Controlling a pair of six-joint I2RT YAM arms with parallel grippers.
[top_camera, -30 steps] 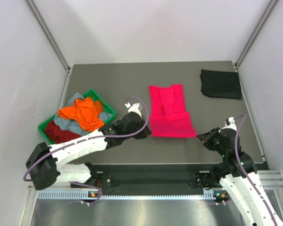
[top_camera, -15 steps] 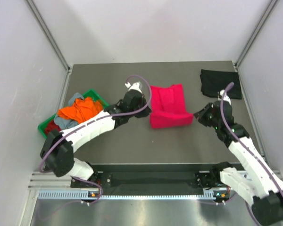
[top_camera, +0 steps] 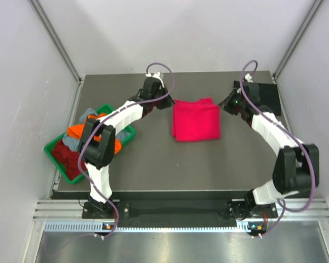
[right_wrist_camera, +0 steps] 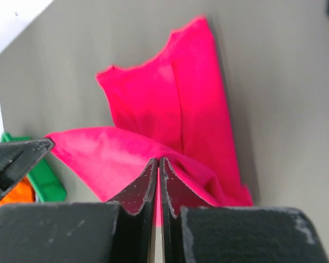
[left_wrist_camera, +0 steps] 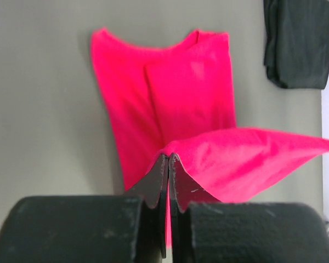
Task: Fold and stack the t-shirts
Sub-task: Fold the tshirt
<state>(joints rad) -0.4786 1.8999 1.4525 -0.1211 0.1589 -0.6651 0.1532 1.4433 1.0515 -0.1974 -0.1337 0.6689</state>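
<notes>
The bright pink-red t-shirt [top_camera: 196,119] lies mid-table, its near half lifted and doubled back over the collar half. My left gripper [top_camera: 167,103] is shut on the left corner of its hem [left_wrist_camera: 169,156]. My right gripper [top_camera: 223,104] is shut on the right corner [right_wrist_camera: 158,160]. The held hem hangs stretched between them above the lower layer [left_wrist_camera: 170,104]. A folded black t-shirt [top_camera: 267,98] lies at the far right corner, partly behind my right arm. The orange [top_camera: 77,132], dark red [top_camera: 66,156] and grey-blue [top_camera: 90,114] tees are heaped in the tray.
A green plastic tray [top_camera: 49,149] sits at the table's left edge. White walls and metal posts close in the left, right and far sides. Both arms reach far across the table, the left one passing over the tray.
Both grippers have carried the shirt's near hem away from the bases toward the far edge, folding the shirt about in half. The arms now stretch much further out.
</notes>
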